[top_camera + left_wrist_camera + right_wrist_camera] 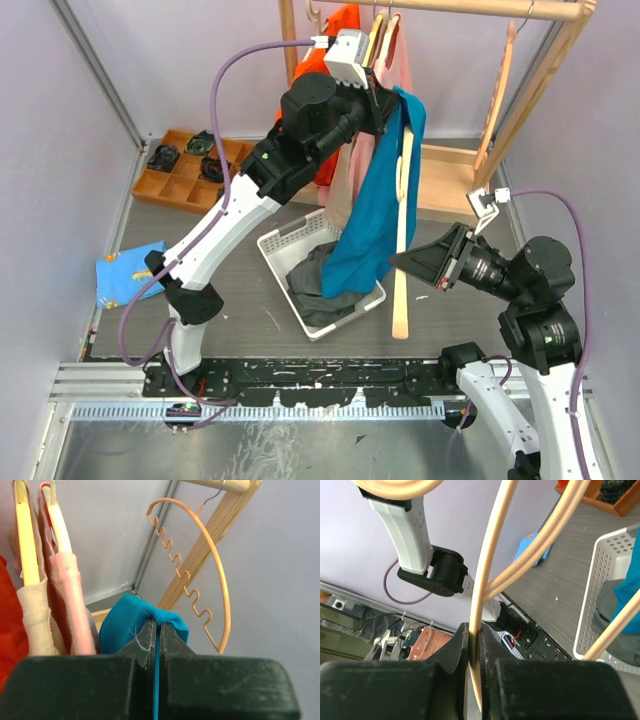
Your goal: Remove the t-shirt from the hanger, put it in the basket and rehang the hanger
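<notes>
A teal t-shirt (375, 215) hangs partly draped over a pale wooden hanger (401, 280) that stands on end, above the basket. My left gripper (392, 98) is shut on the shirt's top edge, high up near the rail; in the left wrist view the teal cloth (125, 622) is pinched between the jaws of the left gripper (157, 626). My right gripper (400, 260) is shut on the hanger's lower part; in the right wrist view the hanger's thin rod (487, 580) runs between the closed jaws of the right gripper (475, 632).
A white basket (283, 245) with grey clothes stands under the shirt. Orange, pink and cream garments (345, 40) hang on the wooden rack (545, 70). An empty orange hanger (200, 570) hangs at the rack's right. A wooden organiser tray (175, 185) and a blue cloth (125, 270) lie left.
</notes>
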You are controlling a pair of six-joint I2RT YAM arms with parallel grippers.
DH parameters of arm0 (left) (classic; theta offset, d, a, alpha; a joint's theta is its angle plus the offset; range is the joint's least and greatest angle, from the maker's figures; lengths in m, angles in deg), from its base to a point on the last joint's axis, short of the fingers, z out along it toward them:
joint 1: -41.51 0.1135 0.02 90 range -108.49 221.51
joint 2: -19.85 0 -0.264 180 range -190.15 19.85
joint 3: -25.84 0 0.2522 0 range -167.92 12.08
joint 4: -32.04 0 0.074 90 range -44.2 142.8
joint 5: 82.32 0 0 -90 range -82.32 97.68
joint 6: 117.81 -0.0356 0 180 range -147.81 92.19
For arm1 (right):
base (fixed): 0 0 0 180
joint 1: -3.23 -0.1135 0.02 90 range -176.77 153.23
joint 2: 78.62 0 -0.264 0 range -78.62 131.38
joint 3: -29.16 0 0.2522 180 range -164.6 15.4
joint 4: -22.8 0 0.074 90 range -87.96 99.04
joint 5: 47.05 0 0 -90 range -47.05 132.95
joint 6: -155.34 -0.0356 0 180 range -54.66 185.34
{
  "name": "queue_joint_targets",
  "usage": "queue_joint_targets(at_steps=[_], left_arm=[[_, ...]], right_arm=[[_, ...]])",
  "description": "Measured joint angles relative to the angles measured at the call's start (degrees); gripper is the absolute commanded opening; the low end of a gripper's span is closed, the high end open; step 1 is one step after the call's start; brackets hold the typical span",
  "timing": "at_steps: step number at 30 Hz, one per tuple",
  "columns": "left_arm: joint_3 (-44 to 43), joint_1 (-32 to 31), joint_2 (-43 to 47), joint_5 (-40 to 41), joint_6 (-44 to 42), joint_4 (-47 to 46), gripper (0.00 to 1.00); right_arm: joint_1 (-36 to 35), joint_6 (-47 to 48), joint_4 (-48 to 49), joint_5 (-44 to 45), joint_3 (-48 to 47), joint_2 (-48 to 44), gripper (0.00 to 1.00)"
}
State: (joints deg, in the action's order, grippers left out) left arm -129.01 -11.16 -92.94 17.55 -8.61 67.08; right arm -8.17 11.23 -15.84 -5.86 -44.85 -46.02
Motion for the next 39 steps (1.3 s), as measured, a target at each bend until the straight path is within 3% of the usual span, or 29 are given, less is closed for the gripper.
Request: queue_joint_targets(at_steps=[16, 25, 32, 39], left_arm=[[-0.4, 0.0, -6.2, 3.8, 0.3, -4.0, 0.0], [2.8, 0.0, -4.9, 4.7, -0.7, -4.3, 0.0], [11.1, -1.1, 1.2, 5.0, -1.4, -3.0, 0.0], [16.7, -5.3, 10.7, 4.2, -2.9, 0.3, 0.0]], right_arm=[[0.0, 7.8, -16.1, -2.1, -9.6, -2.8, 0.01], [0.0, 9.7, -20.4, 3.3, -12.4, -3.2, 0.01], [-0.1, 10.5, -17.8, 8.0, -19.6, 0.0, 0.01], [-0.1, 9.5, -10.2, 8.9, -20.1, 5.0, 0.01]])
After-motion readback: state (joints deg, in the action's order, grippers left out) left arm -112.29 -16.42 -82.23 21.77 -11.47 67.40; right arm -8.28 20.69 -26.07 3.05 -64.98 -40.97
